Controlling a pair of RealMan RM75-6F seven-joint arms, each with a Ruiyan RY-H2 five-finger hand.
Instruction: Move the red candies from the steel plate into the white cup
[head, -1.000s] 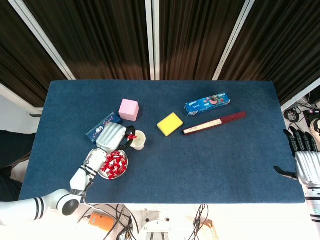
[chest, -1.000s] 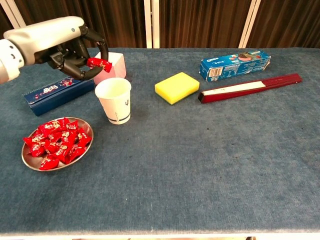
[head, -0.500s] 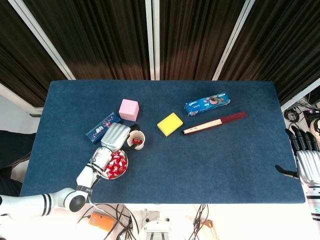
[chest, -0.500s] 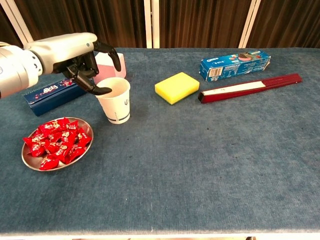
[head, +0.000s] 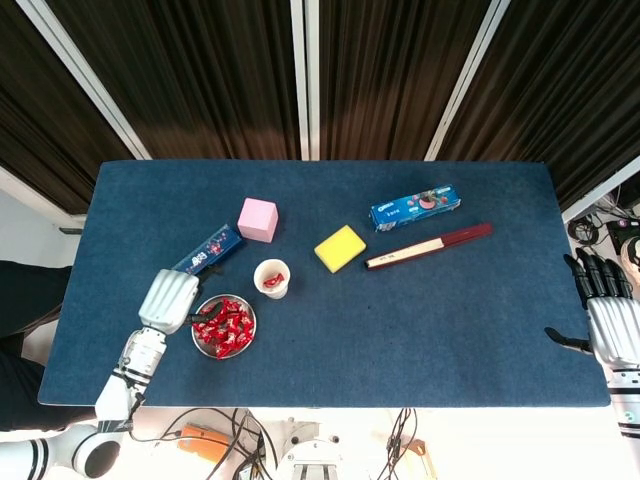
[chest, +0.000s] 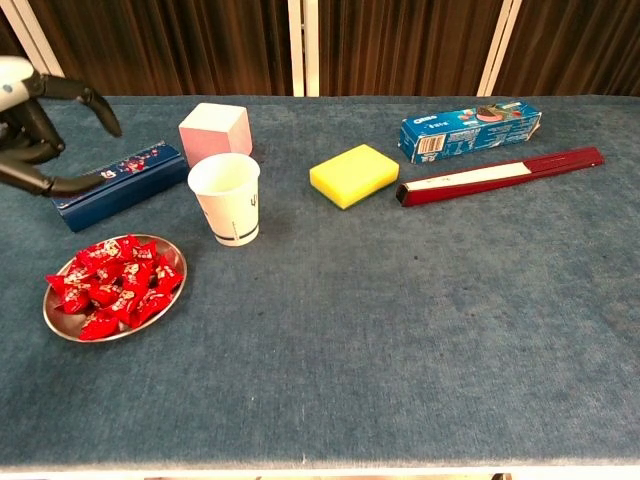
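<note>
Red candies (head: 224, 325) lying heaped in steel plate (chest: 52, 320) just right of left hand (head: 168, 300) | hand hovering released, empty | white cup (head: 272, 277) beyond, holding one candy | risk: loose pinch dropping wrapper onto worktop (head: 420, 320), or fingers nudging cup over.

Shiny steel plate (chest: 48, 318), glossy-wrapped red candies (chest: 112, 286), matt blue cloth table (chest: 400, 320).

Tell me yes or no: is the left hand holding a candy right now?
No, the left hand shows spread fingers with nothing in them, off to the side of the steel plate in the chest view.
</note>
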